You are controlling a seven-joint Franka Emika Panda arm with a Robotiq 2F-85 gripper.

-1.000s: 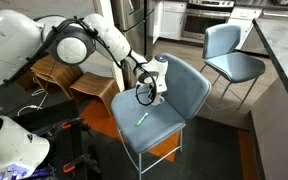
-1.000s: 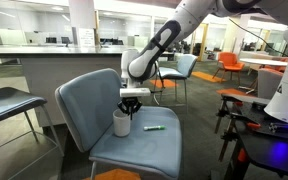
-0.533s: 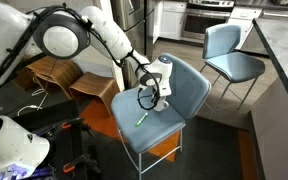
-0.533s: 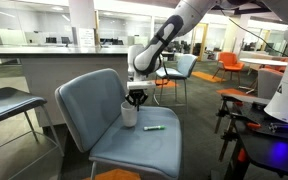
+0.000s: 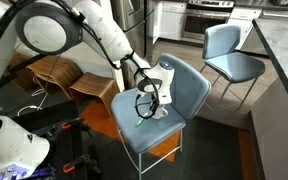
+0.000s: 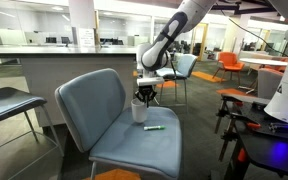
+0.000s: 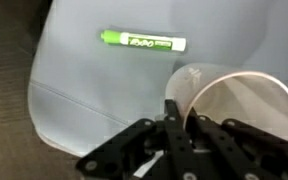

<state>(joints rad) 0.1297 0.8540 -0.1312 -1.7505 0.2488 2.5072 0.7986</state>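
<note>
- In an exterior view, the end effector (image 5: 150,97) is pressed together on the rim of a white cup (image 5: 159,109), upright at the middle of the blue chair (image 5: 189,90) seat.
- In an exterior view, a green marker (image 6: 155,128) lies just beside the cup, toward the seat's front edge.
- In the wrist view, the fingers pinch the cup's thin wall. It looks light and crushable, so it is best held gently at the rim.

In your wrist view, the cup (image 7: 239,105) is running up to the right edge, and the gripper (image 7: 180,112) is covering the near part of its rim and wall. The print on the green marker (image 7: 142,41) is clear enough to read. The chair seat (image 7: 84,95) is spilling past the top and bottom edges. In an exterior view, the marker (image 6: 154,128) is showing as a thin green sliver, too small for detail.
</note>
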